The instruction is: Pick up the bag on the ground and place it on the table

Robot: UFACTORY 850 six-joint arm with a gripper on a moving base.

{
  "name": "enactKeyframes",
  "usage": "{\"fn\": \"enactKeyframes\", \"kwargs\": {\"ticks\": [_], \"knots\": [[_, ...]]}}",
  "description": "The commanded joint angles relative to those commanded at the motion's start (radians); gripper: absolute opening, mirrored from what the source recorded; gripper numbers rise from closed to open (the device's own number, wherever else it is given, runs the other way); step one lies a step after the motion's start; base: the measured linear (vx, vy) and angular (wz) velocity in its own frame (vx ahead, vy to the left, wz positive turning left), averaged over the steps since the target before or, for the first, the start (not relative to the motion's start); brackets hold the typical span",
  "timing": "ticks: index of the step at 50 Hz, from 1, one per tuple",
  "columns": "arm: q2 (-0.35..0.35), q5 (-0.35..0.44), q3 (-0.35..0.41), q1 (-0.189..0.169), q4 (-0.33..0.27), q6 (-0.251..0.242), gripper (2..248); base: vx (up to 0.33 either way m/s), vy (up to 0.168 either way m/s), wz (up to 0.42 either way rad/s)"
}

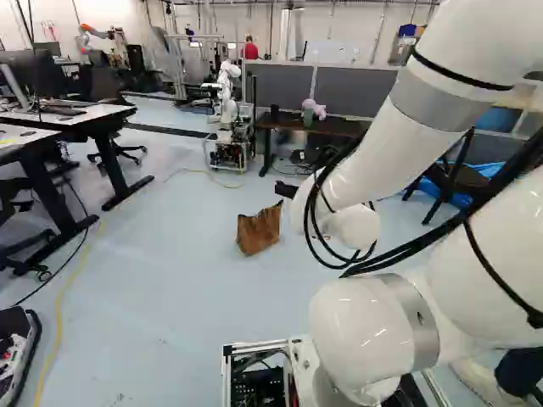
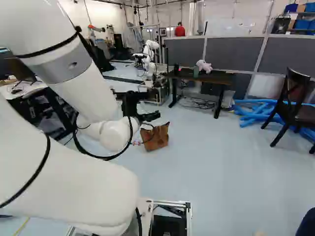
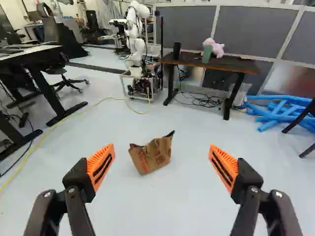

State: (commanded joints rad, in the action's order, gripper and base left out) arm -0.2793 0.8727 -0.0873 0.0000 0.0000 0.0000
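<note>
The brown bag (image 3: 151,153) sits on the floor (image 3: 189,206), ahead of the pincer (image 3: 161,162), whose two fingers are wide apart with nothing between them. It looks like crinkly paper, so it is probably light and soft and could squash or rip. The pincer should pinch its top edge gently, near the pointy corner.

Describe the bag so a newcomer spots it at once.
Start from the dark table by the grey partition. On the pale floor this side of it sits the bag. It is brown and crumpled, one top corner peaked, unlike the blue tubes.
</note>
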Motion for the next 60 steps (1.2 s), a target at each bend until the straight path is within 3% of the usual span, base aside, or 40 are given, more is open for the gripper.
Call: {"fn": "enactKeyframes", "kwargs": {"ticks": [60], "knots": [[0.0, 0.0, 0.0, 0.0, 0.0, 0.0, 247, 0.007, 0.0, 0.0]]}}
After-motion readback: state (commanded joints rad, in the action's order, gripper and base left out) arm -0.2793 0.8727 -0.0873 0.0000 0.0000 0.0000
